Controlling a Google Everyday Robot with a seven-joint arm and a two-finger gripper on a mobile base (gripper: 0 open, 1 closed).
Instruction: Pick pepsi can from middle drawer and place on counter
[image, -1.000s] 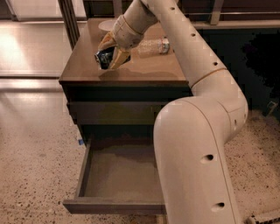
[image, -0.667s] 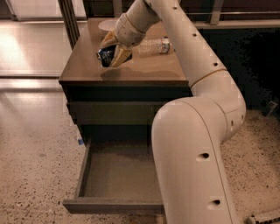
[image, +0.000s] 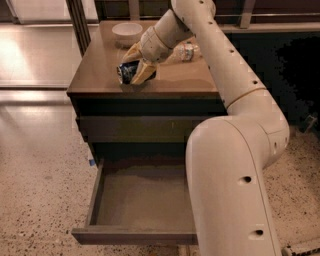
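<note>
The pepsi can (image: 128, 73), dark blue-black with pale markings, sits between the tan fingers of my gripper (image: 134, 68) at the front part of the counter (image: 100, 70). The gripper is shut on the can and holds it at or just above the tan-brown top; I cannot tell whether the can touches it. The middle drawer (image: 140, 200) stands pulled open below, its flat grey floor bare. My white arm comes in from the right and covers the drawer's right part.
A white bowl (image: 126, 32) stands at the back of the counter. A clear plastic water bottle (image: 184, 51) lies behind the gripper. A shut drawer front (image: 145, 129) is under the counter. Speckled floor lies to the left and front.
The gripper with the can has stayed at about the same spot over the counter's front part; it looks slightly lower. The drawer has not moved.
</note>
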